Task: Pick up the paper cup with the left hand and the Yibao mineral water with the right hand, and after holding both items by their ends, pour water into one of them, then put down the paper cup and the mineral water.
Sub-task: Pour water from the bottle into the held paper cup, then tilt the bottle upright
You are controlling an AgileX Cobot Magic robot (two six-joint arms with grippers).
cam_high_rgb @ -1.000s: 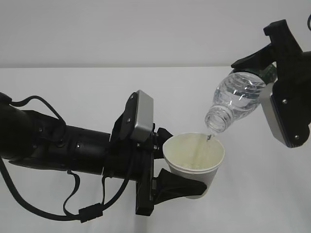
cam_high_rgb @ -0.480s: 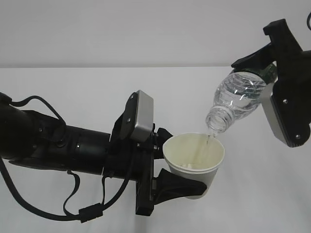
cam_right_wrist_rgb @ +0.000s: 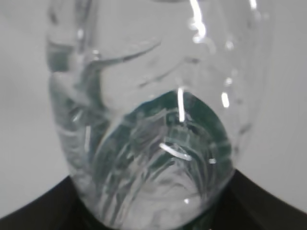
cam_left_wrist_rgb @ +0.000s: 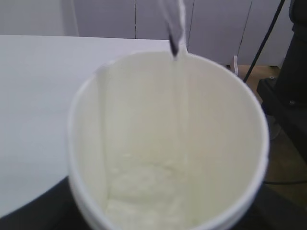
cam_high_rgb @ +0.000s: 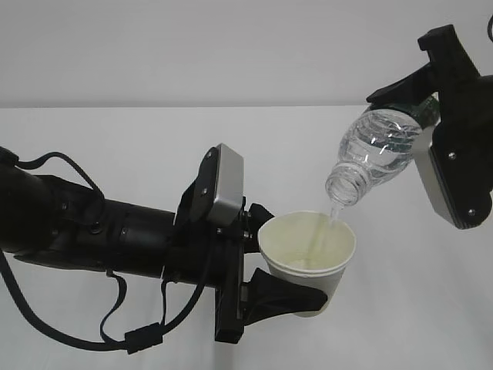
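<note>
Background, exterior view: white table (cam_high_rgb: pixel 115 146) is running back to a pale grey wall (cam_high_rgb: pixel 192 46).
Left hand (cam_high_rgb: pixel 296 297), exterior view: black arm is reaching in from the left, its fingers clasping the paper cup (cam_high_rgb: pixel 308 262) around the lower wall; cup is being held upright and clear of the table.
Right hand (cam_high_rgb: pixel 420 96), exterior view: jaws are clamping the far end of the water bottle (cam_high_rgb: pixel 373 154); bottle is tilting neck-down, its open mouth hanging just above the cup's far rim.
Water, exterior view: thin stream (cam_high_rgb: pixel 333 214) is falling from the mouth into the cup.
Cup, left wrist view: cream inside (cam_left_wrist_rgb: pixel 163 158) is filling the frame; stream (cam_left_wrist_rgb: pixel 175 33) is entering at the far rim, water (cam_left_wrist_rgb: pixel 144 191) is pooling at the bottom.
Bottle, right wrist view: clear ribbed body (cam_right_wrist_rgb: pixel 153 120) is filling the frame, green label showing through it; black jaw edges are framing its lower sides.
</note>
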